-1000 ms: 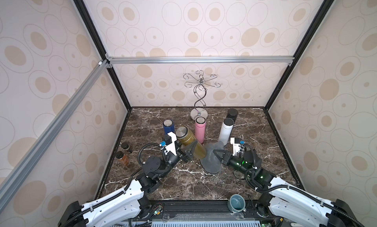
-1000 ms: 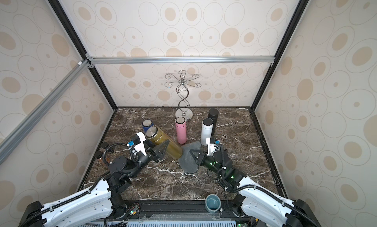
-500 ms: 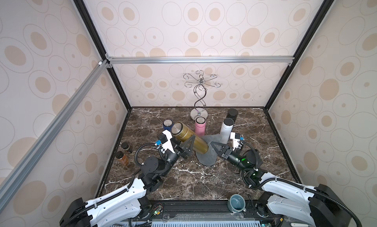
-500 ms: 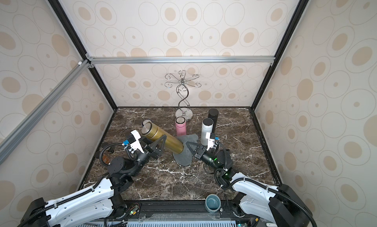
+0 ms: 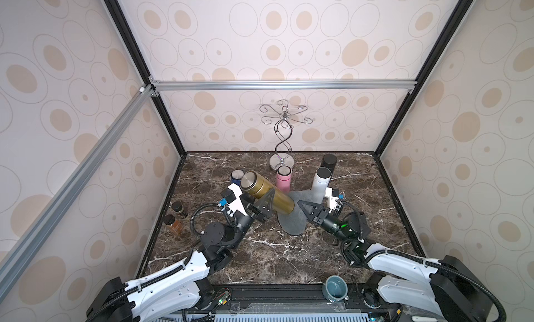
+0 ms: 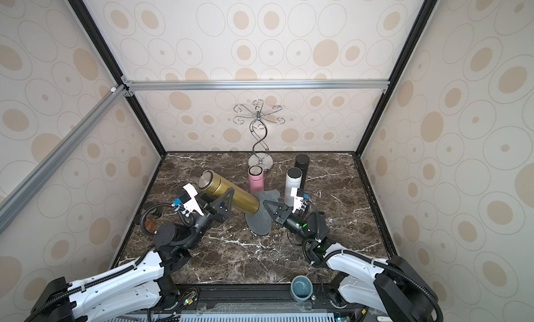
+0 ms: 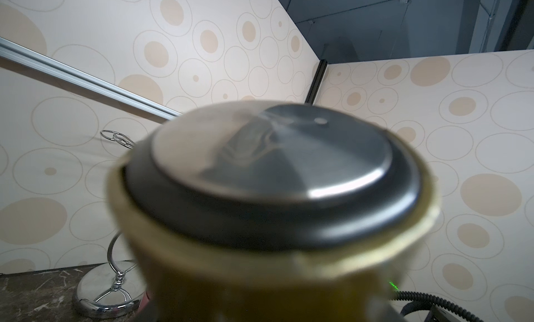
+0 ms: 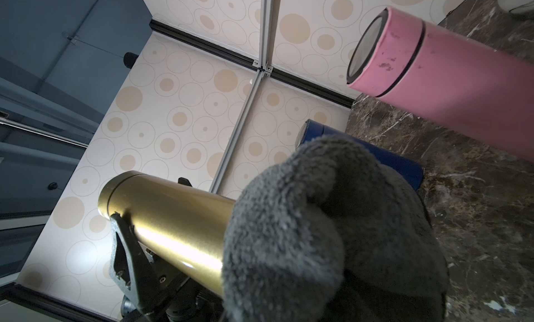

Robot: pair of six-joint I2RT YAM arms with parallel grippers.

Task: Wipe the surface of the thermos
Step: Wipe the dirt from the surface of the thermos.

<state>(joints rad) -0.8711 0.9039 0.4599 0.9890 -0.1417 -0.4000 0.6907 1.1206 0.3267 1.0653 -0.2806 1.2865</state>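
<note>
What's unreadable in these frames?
- Right claw: its grip on the cloth is covered by the cloth itself, right wrist view.
- Left claw: not visible in left wrist view; the blurred gold thermos fills it.
- Blue thermos: mostly behind gold thermos in a top view.
- Jars: contents too small, top view.

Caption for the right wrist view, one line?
Gray cloth covers the lower end of the gold thermos; pink thermos and blue thermos stand behind.
</note>
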